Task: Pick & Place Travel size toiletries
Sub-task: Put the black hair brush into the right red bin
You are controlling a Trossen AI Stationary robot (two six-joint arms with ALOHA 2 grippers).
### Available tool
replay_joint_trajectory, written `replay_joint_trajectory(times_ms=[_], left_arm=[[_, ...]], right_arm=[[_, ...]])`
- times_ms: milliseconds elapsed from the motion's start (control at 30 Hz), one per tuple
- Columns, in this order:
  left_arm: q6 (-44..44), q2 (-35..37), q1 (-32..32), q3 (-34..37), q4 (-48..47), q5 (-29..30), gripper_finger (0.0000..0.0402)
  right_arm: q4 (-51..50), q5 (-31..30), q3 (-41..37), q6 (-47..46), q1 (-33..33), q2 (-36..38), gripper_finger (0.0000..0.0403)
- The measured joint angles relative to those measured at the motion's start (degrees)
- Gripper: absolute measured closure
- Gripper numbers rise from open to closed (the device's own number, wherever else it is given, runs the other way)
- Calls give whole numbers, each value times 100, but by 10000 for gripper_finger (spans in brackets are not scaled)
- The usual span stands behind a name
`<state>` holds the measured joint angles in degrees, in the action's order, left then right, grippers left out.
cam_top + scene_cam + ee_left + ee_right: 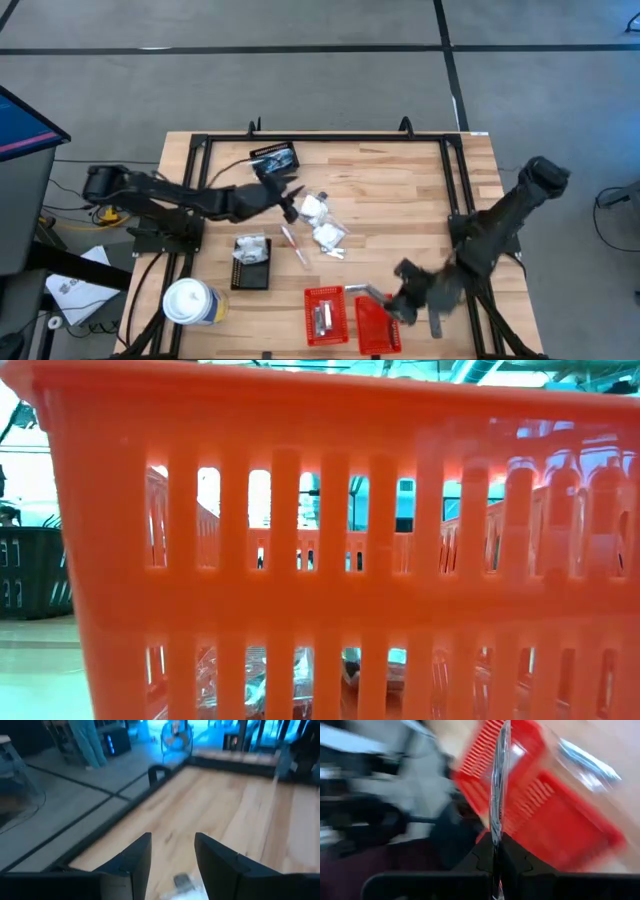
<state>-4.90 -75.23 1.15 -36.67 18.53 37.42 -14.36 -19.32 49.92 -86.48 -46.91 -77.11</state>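
Right pincer clamped on thin silvery sachet, blurred red baskets, left pincer parted

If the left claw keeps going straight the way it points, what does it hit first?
Likely the white packets just ahead of the left claw, which sits mid-table with its fingers apart. Its wrist view shows a white packet low between the fingertips, so it may pass over them; depth is unclear.

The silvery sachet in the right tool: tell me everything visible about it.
The silvery sachet is thin, flat and shiny, like foil or clear film, seen edge-on. It sticks out sideways from the shut right tool, pinched at one end, above the red baskets near the table's front edge. Its print is unreadable.
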Motion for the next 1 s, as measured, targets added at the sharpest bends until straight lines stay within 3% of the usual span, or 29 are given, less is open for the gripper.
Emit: replay_joint_trajectory(times_ms=[100, 200, 433, 633, 1000], left_arm=[[20, 371, 73, 122, 7, 0, 257], [50, 571, 184, 184, 4, -15, 257], [109, 629, 476, 193, 67, -22, 257], [167, 630, 615, 193, 166, -19, 257], [314, 630, 623, 191, 262, -16, 257]], right_arm=[[-2243, 65, 1567, -863, -212, -939, 402], [-3726, 370, 2969, -1202, -208, -1840, 402], [-4876, 1431, 4955, -581, 237, -3507, 403], [-5817, 1915, 5448, -377, 506, -4016, 402], [-5864, 2082, 5448, -303, 460, -4026, 394]])
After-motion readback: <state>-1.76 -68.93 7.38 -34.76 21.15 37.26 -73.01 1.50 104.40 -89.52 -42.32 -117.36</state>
